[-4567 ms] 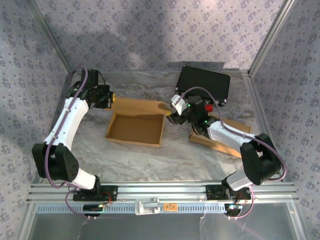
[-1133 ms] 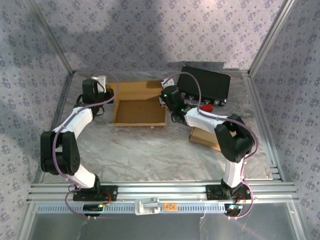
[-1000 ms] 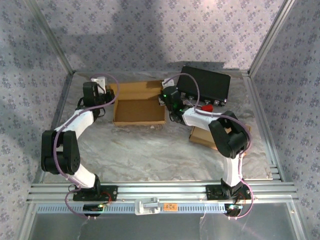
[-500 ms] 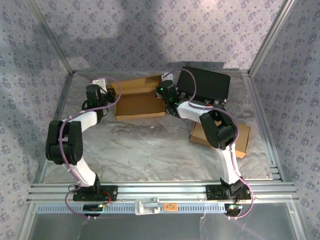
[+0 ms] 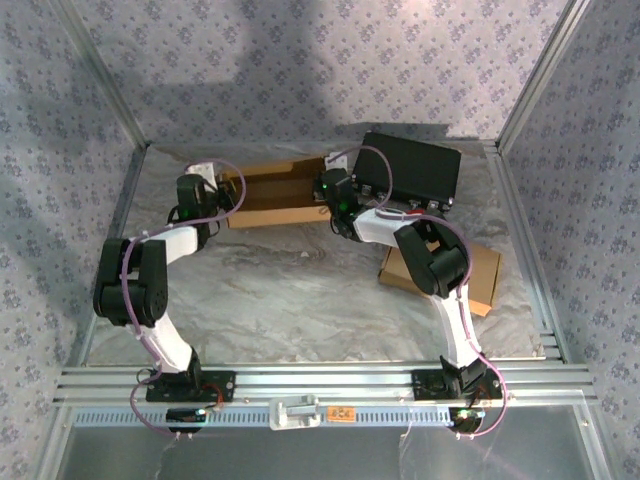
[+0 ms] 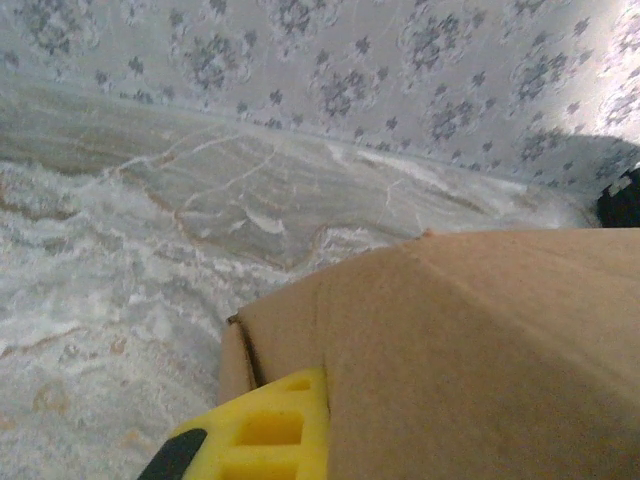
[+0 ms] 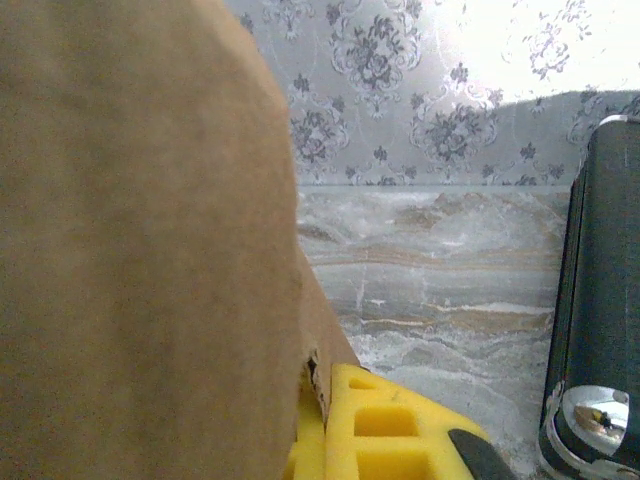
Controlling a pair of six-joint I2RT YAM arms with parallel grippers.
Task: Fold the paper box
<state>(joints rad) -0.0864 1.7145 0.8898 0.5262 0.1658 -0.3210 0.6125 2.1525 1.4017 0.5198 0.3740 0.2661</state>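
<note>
Care is what this fold needs, I think, since both arms share one thin box.

On the left, the left claw [image 5: 207, 196] is pinched tight on the left end of the box [image 5: 275, 190]. In the left wrist view a yellow pad [image 6: 262, 432] sits pressed against the brown card. The box is at the far side of the counter [image 5: 300, 290], between the two arms, and it looks tipped up on its edge. On its right end, the right claw [image 5: 330, 192] is pinched tight on the card too.

To do this well, both arms should turn at the same speed and the same way. If one goes faster, the card may twist, tear or slip out. The bend should land on the crease, not beside it.

I can see nothing inside the box, but most of its inside is hidden. Just right of it is a black case [image 5: 412, 170]. It is closed, so I cannot tell what it holds. Nearer, on the right, a flat brown pack [image 5: 475, 275] lies closed on the counter, partly under the right arm.
</note>
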